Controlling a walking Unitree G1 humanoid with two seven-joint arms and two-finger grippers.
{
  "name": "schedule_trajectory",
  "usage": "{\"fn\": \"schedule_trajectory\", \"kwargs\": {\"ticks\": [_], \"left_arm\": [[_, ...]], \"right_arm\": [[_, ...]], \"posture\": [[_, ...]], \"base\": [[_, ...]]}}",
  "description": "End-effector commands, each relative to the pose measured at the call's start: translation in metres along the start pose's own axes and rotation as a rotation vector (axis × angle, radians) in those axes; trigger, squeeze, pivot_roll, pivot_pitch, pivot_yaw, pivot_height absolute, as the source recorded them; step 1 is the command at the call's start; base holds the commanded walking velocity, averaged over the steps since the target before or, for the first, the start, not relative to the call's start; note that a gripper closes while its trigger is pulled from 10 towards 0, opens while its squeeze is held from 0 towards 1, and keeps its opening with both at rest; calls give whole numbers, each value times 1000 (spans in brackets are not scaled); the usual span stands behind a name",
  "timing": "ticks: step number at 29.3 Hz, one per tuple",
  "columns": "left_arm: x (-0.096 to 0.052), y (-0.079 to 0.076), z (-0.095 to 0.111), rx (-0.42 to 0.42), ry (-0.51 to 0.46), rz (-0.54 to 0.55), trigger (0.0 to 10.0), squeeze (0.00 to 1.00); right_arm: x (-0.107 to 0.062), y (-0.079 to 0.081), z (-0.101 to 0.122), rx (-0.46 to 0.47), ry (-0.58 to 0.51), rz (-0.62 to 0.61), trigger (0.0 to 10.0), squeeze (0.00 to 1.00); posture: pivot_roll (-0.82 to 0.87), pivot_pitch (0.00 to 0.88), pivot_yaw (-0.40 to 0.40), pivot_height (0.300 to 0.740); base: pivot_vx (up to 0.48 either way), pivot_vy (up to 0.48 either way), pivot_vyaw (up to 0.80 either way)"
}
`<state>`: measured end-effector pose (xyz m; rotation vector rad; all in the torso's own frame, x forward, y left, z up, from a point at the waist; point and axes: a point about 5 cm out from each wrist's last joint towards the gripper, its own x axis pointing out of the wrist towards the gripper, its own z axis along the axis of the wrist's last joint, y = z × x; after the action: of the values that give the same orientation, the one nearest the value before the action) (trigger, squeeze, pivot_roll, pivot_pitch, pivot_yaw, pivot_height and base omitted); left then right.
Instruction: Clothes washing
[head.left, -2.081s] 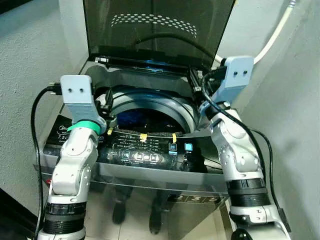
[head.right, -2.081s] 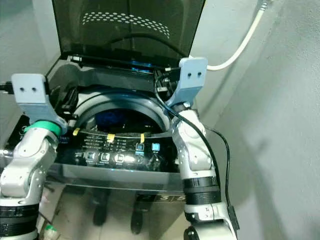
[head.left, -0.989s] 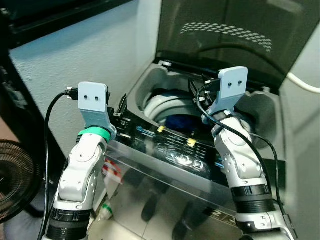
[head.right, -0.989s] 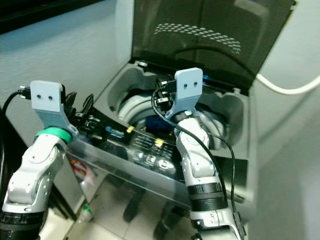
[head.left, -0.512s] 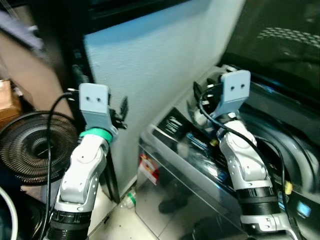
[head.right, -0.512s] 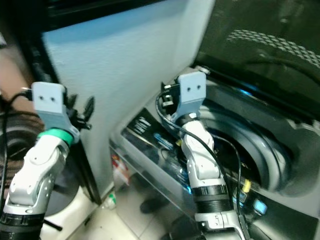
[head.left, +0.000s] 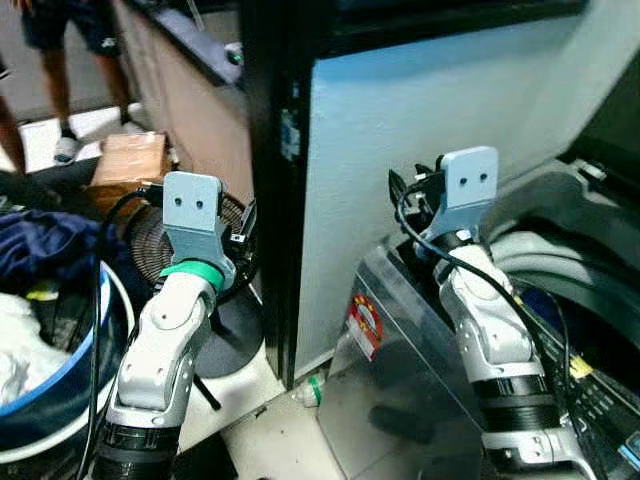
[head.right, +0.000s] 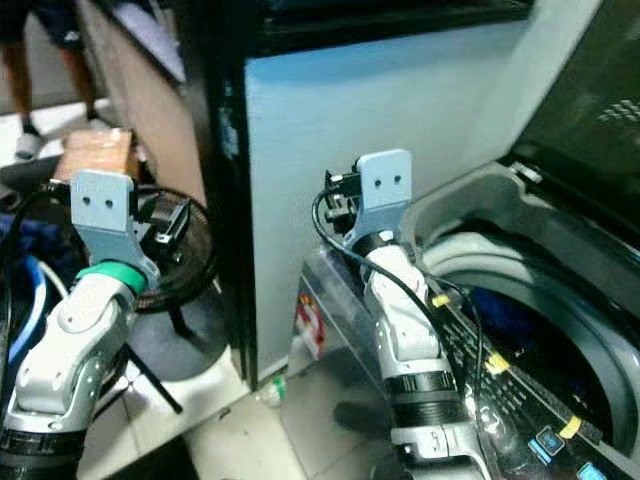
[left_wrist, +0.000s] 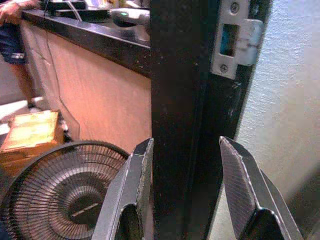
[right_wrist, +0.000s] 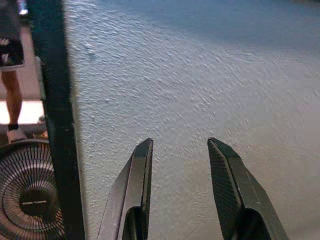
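Left eye view: the washing machine fills the lower right of the frame, lid up, its grey drum ring showing at the right edge; a round red sticker sits on its steel side, the writing too small to read; a black door frame runs down the centre with a pale textured wall to its right; the left hand is raised at centre left before a black floor fan, the right hand raised at centre right before the wall; a blue-rimmed laundry basket at lower left holds dark blue clothes; a cardboard box and a person's legs stand at upper left; a small bottle lies on the floor by the door frame.

Right eye view: the same scene; blue cloth lies inside the open drum at right; yellow tape tabs mark the control panel, whose lettering is unreadable.

Left wrist view: the left hand's fingers stand apart, empty, framing the door frame; a metal strike plate is at upper right, the fan at lower left, a dark bench at upper left.

Right wrist view: the right hand's fingers are likewise spread and empty, pointed at the wall; the fan's hub label at lower left is illegible.
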<state>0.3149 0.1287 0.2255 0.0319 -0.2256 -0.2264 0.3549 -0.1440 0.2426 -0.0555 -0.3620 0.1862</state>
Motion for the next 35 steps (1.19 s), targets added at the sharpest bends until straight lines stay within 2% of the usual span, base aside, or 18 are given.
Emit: {"fn": "schedule_trajectory", "kwargs": {"ticks": [1,2,4,8,11,15,20,27,28,30,32,34,35], "left_arm": [[-2,2,-3,3,13,3,10000,0],[-12,3,-4,-12,9,-18,10000,0],[-28,7,-6,-47,10,-11,10000,0],[-50,10,-8,-80,10,2,10000,0],[-57,11,-8,-93,8,11,10000,0],[-58,11,-10,-99,18,26,10000,0],[-49,11,-7,-94,0,34,10000,0],[-48,14,-4,-95,2,44,10000,0],[-44,16,-2,-93,4,55,10000,0],[-44,16,-2,-93,4,55,10000,0],[-35,17,1,-79,-8,58,10000,0],[-35,17,1,-79,-8,58,10000,0],[-30,18,2,-67,-13,57,10000,0]], "right_arm": [[-2,-2,-6,21,20,-7,10000,0],[-13,-15,-9,28,30,-18,10000,0],[-30,-22,-10,57,36,-26,10000,0],[-57,-15,-11,116,37,-18,10000,0],[-67,-12,-10,146,37,-22,10000,0],[-72,-9,-10,170,37,-40,10000,0],[-64,-6,-9,182,21,-43,10000,0],[-55,-4,-1,223,9,9,10000,0],[-46,0,3,255,6,61,10000,0],[-46,0,3,255,6,61,10000,0],[-36,3,6,233,5,140,10000,0],[-36,3,6,233,5,140,10000,0],[-29,5,7,208,7,182,10000,0]], "posture": [[65,23,-36,740],[68,19,-43,740],[66,18,-40,740],[67,17,-30,740],[67,17,-27,740],[70,20,-28,740],[66,22,-25,740],[65,24,-29,740],[61,24,-30,740],[61,24,-30,740],[60,21,-41,740],[60,21,-41,740],[59,17,-44,740]], "base": [[0,0,800],[0,0,800],[0,0,800],[0,0,800],[0,0,800],[0,0,800],[0,0,800],[0,0,800],[0,0,800],[0,0,800],[0,0,800],[0,0,800],[0,0,800]]}}
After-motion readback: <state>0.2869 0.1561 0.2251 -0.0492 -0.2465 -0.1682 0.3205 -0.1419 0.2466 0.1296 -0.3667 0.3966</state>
